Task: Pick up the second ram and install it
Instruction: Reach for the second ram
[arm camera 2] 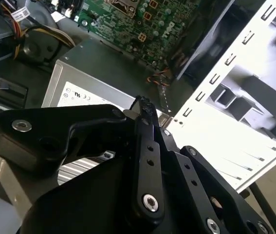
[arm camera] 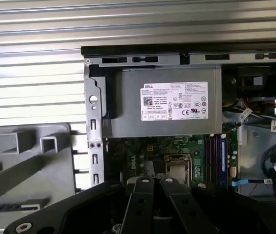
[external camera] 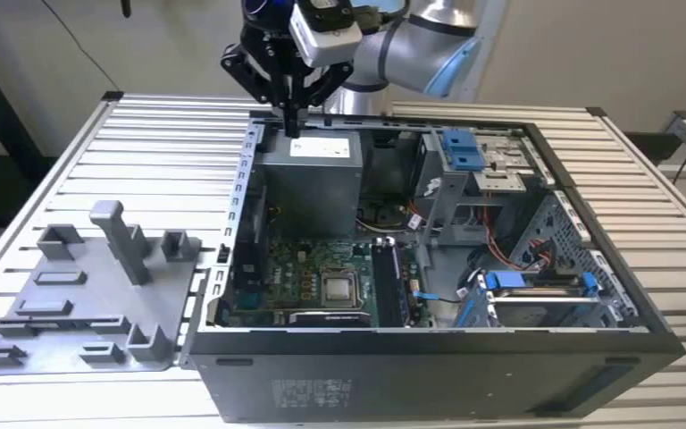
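Note:
My gripper (external camera: 290,128) hangs shut and empty over the back left corner of the open computer case (external camera: 439,344), just above the grey power supply (external camera: 319,170). In both wrist views the black fingers (arm camera 2: 144,109) (arm camera: 145,187) lie pressed together with nothing between them. Far below, two long dark sticks stand on edge in the slots of the green motherboard (external camera: 301,273) beside the processor socket (external camera: 340,288). The bluish one (external camera: 405,286) (arm camera: 223,161) looks like the second ram. I cannot tell if it is fully seated.
A grey fixture (external camera: 93,286) with upright holders lies on the slatted table (external camera: 140,152) at the exterior view's left of the case. Blue drive brackets (external camera: 468,152), cables and a drive cage (external camera: 546,299) crowd the case's right half.

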